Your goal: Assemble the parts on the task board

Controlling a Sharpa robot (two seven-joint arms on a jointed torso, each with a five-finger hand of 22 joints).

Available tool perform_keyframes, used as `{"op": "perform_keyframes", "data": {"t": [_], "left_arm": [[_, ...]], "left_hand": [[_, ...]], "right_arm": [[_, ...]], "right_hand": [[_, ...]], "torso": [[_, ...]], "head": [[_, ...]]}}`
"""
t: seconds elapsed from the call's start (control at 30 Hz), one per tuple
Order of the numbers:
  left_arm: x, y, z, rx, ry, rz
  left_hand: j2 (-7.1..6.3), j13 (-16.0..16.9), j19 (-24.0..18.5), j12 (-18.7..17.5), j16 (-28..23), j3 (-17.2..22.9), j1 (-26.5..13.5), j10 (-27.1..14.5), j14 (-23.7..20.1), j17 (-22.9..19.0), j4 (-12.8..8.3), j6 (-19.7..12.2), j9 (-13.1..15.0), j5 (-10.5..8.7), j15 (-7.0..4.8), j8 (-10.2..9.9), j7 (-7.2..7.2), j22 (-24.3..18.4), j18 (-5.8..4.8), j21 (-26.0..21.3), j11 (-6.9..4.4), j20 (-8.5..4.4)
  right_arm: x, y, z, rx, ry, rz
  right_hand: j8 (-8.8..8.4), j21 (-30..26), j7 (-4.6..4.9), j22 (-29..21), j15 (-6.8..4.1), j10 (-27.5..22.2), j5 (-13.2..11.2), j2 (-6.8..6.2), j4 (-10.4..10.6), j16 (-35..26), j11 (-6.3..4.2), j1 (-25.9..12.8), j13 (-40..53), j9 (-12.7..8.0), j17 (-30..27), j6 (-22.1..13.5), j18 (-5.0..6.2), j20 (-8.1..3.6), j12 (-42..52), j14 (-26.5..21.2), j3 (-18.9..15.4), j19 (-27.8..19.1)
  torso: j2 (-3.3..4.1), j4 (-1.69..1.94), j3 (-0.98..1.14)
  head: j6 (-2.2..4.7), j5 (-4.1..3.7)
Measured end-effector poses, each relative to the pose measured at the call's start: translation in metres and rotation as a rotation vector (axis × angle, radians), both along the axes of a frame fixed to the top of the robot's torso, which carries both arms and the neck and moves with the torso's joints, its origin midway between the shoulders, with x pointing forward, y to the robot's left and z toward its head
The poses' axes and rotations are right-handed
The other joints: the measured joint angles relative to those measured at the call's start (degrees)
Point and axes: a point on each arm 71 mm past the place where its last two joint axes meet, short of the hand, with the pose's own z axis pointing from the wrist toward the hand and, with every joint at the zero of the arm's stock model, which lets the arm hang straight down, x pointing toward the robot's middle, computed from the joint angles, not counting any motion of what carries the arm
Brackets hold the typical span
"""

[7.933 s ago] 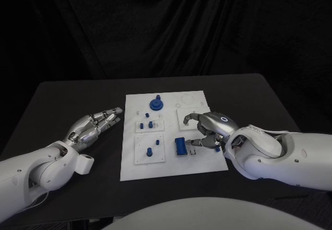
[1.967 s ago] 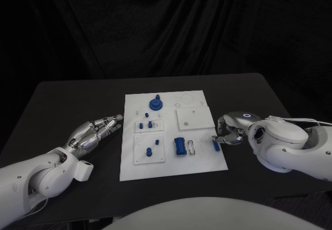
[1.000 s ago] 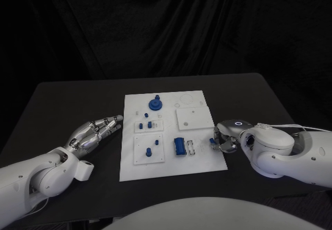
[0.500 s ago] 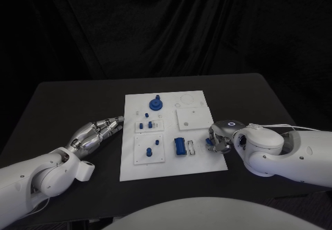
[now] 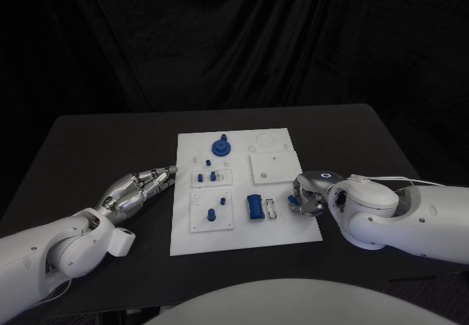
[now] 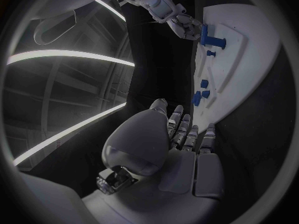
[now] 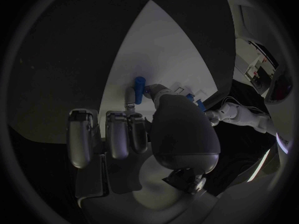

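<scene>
The right hand [image 5: 311, 198] is pinching a small blue peg [image 7: 139, 88] between thumb and a fingertip, holding it over the near right part of the white task board [image 5: 293, 231], just right of a blue cylinder lying in its holder. The left hand [image 5: 139, 188] is hovering beside the board's left edge, fingers held straight and close together, gripping nothing. Beyond both hands, a blue round part [image 5: 221, 145] is standing at the far end.
</scene>
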Motion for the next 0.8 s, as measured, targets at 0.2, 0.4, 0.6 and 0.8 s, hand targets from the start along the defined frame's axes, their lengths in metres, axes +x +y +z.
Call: {"op": "perform_keyframes", "data": {"t": [0.2, 0.4, 0.6, 0.8], "left_arm": [[0.0, -0.001, 0.0, -0.006, -0.001, -0.004], [0.0, -0.002, 0.001, -0.016, -0.009, -0.009], [-0.001, -0.002, 0.001, -0.021, -0.011, -0.01], [-0.001, -0.002, 0.001, -0.021, -0.01, -0.01]], "left_hand": [[0.01, 0.0, 0.3, 0.6, 0.4, 0.5, 0.5, 0.3, 0.4, 0.1, -0.1, 0.9, 0.1, 0.22, 0.41, 0.4, 0.11, 0.4, -0.01, 0.0, 0.32, 0.32], [0.01, 0.1, 0.3, 0.9, 0.7, 0.8, 0.5, 0.7, 0.6, 0.2, -0.2, 0.9, 0.1, 0.22, 0.61, 0.4, 0.1, 0.6, 0.0, 0.2, 0.27, 0.32], [-0.22, 0.1, 0.3, 0.9, 0.7, 0.8, 0.7, 0.7, 0.6, 0.2, -0.2, 0.9, 0.1, 0.22, 0.61, 0.4, 0.1, 0.5, 0.0, 0.2, 0.28, 0.32], [-0.22, 0.1, 0.3, 0.9, 0.7, 0.8, 0.7, 0.7, 0.6, 0.2, -0.2, 0.9, 0.1, 0.22, 0.61, 0.4, 0.1, 0.4, 0.0, 0.2, 0.28, 0.32]], "right_arm": [[-0.008, -0.002, -0.004, 0.187, 0.071, -0.117], [-0.015, 0.006, -0.004, 0.374, 0.131, -0.207], [-0.015, 0.015, 0.001, 0.505, 0.147, -0.263], [-0.014, 0.018, 0.0, 0.563, 0.159, -0.301]], "right_hand": [[0.5, -0.7, 0.11, 0.0, 0.0, 0.0, -0.4, 0.04, -0.1, -0.2, 0.0, 0.0, 0.0, -0.9, 0.0, 0.1, 0.0, 0.0, 0.0, 0.0, -0.1, 0.0], [-0.17, -0.7, 0.12, 0.0, -0.2, -0.2, -0.1, 0.19, 0.0, -0.4, -0.2, 0.8, 0.0, -5.4, 0.0, 0.1, 0.0, 0.0, 0.0, -0.2, 0.0, 0.0], [-0.08, -0.7, 0.12, 0.0, -0.2, -0.2, -0.1, 0.64, 0.1, -0.4, -0.2, 0.3, 0.0, -4.7, 0.0, 0.1, 0.0, 0.0, 0.0, -0.2, 0.1, 0.0], [-0.07, -0.7, 0.18, 0.0, -0.2, 0.0, -0.1, 0.7, 0.3, -0.4, -0.41, 0.3, 0.0, -4.7, 0.0, 0.2, 0.0, -0.03, 0.0, -0.2, 0.3, 0.0]], "torso": [[0.02, 0.01, 0.0], [0.03, 0.0, 0.0], [0.04, 0.03, -0.05], [0.09, 0.13, -0.05]], "head": [[0.0, 0.13], [0.0, 0.37], [0.0, 0.48], [0.0, 0.41]]}}
